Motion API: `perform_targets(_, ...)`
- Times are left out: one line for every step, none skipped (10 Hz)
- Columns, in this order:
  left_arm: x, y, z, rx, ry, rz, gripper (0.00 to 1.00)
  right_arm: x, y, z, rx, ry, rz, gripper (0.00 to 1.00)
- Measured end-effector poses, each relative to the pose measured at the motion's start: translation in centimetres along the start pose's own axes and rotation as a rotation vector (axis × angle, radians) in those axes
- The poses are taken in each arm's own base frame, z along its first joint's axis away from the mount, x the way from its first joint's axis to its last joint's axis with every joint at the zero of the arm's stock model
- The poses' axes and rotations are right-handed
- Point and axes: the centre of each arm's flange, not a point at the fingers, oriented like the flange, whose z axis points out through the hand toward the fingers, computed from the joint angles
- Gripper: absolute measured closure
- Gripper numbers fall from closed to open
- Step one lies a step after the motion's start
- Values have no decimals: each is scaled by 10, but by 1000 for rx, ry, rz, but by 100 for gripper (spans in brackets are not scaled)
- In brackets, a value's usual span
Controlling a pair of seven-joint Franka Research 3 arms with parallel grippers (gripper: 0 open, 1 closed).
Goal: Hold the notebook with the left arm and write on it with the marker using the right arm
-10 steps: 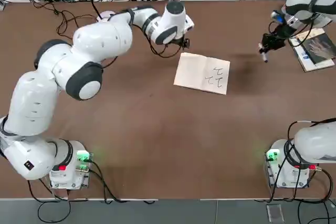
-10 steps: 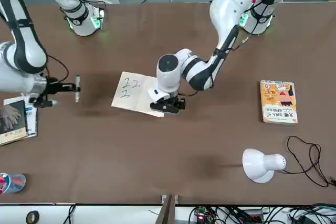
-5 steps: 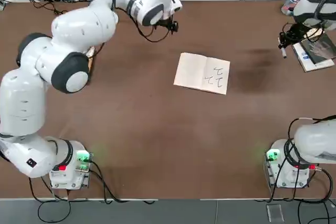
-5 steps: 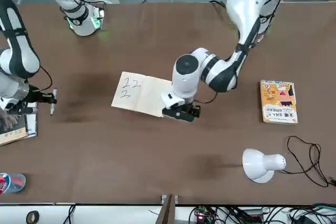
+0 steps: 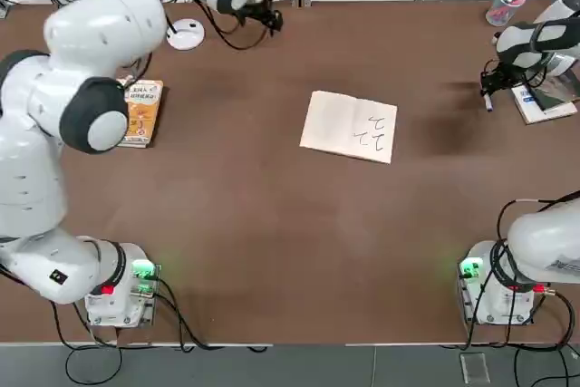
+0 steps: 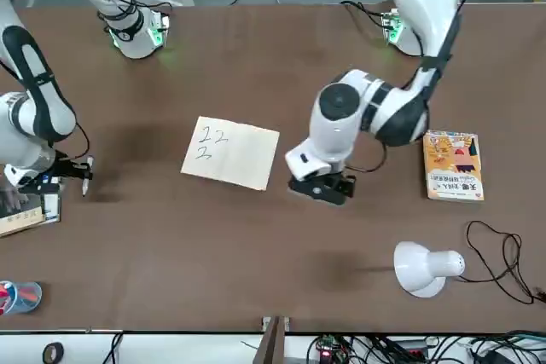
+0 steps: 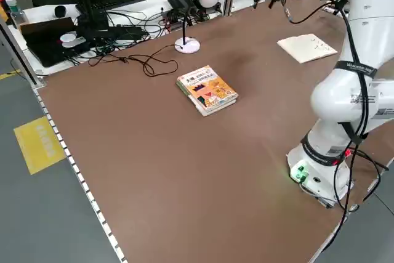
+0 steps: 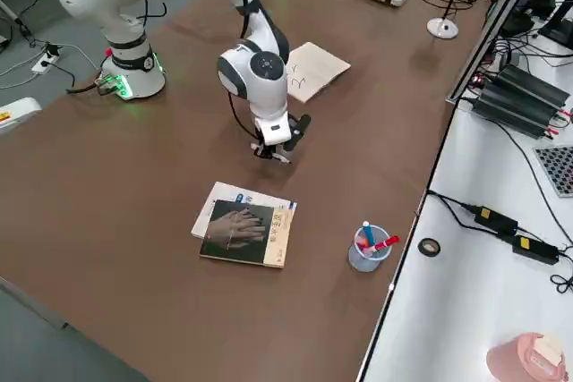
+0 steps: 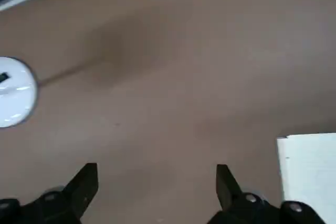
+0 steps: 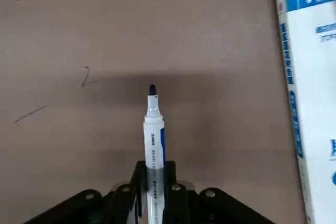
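Note:
The cream notebook lies open and flat mid-table with a few dark strokes on its right page; nothing touches it. It also shows in the front view as the notebook. My left gripper hovers near the far edge, well left of the notebook. In the left wrist view the left gripper stands open, empty, over bare table. My right gripper is at the table's right side, shut on the marker. The marker's dark tip points down, just above the tabletop.
A dark-covered book lies right beside the right gripper, with a cup of pens beyond it. An orange book and a white lamp sit on the left side. Cables run along the far edge.
The left arm has swung away from the notebook toward the far left corner. The right gripper has carried the marker further right, close to the dark book.

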Motion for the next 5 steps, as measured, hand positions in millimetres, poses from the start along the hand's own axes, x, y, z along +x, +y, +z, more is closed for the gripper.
perform_targets(2,-21,-11,-11,-13,0,0,0,0,5,0,-2,0,83)
perform_targets(2,-40,-21,-24,-27,8,0,0,0,7,1,-4,-1,83)
perform_targets(2,-60,-31,-29,-39,21,0,0,-1,8,1,-5,-1,82)
perform_targets(1,-78,-42,-29,-49,26,0,0,-1,8,1,-5,-2,79)
perform_targets(0,-94,-52,-24,-58,12,0,0,-1,8,2,-5,-2,79)
